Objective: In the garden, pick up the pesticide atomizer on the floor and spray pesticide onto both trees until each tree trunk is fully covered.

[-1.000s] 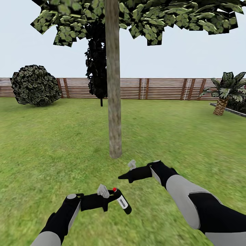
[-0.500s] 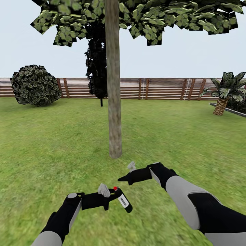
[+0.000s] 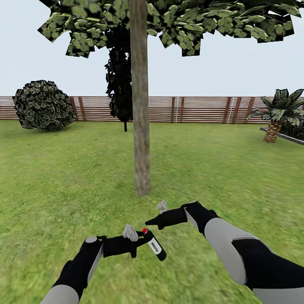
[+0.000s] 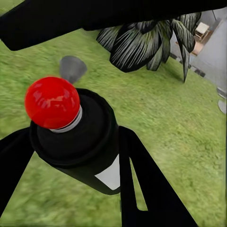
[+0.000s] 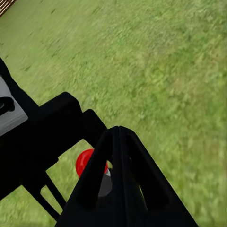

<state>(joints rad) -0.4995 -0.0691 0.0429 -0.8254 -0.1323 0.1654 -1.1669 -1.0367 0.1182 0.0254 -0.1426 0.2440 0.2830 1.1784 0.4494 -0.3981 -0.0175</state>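
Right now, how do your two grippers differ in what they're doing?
The left gripper is shut on the spray bottle, its fingers flanking the dark body below the red cap; the right gripper carries nothing, its fingers pressed together. The left sits lower and nearer the robot; the right is higher, closer to the tree trunk. Both hang over grass.

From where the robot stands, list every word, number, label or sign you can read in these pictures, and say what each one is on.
Pesticide atomizer, held in the left gripper: a white label with dark marks runs along the bottle, too small and blurred to read.
Same bottle in the left wrist view: a plain white patch of label, no letters visible.
No other text shows on the tree trunk, the fence or the grass.
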